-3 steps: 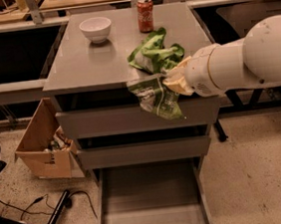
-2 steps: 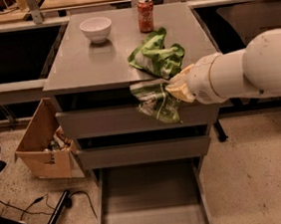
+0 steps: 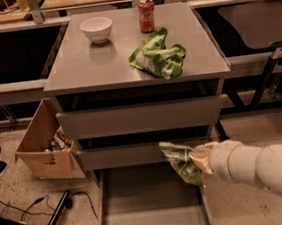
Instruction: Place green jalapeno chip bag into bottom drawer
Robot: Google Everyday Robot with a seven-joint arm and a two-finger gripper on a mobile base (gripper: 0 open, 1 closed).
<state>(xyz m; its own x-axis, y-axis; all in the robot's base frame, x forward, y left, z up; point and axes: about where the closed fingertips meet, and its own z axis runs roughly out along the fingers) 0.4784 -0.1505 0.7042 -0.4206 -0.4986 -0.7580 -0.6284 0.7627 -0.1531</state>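
Observation:
My gripper [image 3: 199, 161] comes in from the right on a white arm and is shut on the green jalapeno chip bag [image 3: 180, 161], a small dark-green foil bag with a white panel. The bag hangs over the right side of the open bottom drawer [image 3: 150, 204], a wide grey tray pulled out at floor level. The bag is above the drawer floor, not touching it, and in front of the middle drawer's front.
On the cabinet top [image 3: 86, 65] lie a larger lime-green and white bag [image 3: 158, 56], a white bowl [image 3: 96, 28] and a red soda can [image 3: 145, 8]. Two shut grey drawers [image 3: 139, 117] sit above. A cardboard box [image 3: 46, 144] stands at the left, with cables on the floor.
My gripper has moved down and slightly right with the bag, from the cabinet's top edge to just above the open bottom drawer.

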